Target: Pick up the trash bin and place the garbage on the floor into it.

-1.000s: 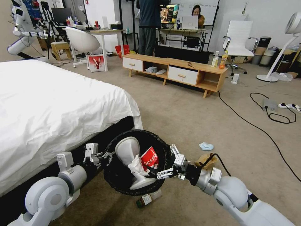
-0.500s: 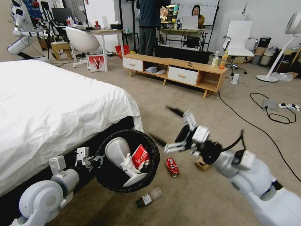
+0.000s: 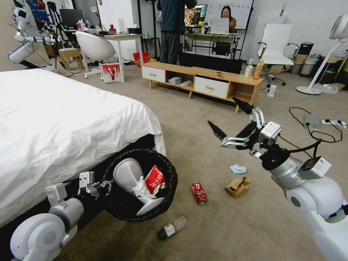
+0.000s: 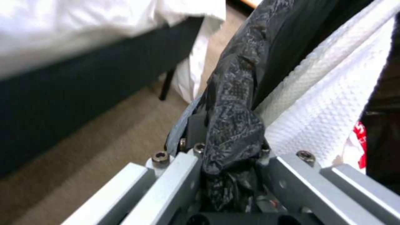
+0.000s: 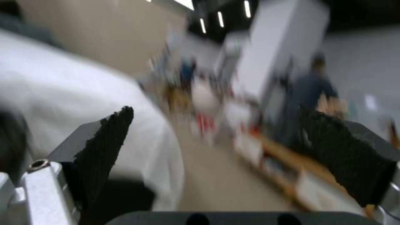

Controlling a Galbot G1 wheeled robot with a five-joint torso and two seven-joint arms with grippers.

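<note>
Four litter pieces (image 3: 199, 192) on carpet (image 3: 217, 224)

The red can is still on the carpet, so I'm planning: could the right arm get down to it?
Probably yes: the right gripper is open and empty, with bare carpet around the can.

Head cam looks fwd and down from above over floor (image 3: 217, 145), bed (image 3: 54, 119) at left. Left wrist cam sits v. close on trash bin (image 4: 237, 118) rim, bed (image 4: 83, 47) side beyond; shares bin (image 3: 141, 188) w/ head view. Right wrist cam faces across room past bed (image 5: 83, 93), blurred.
</note>
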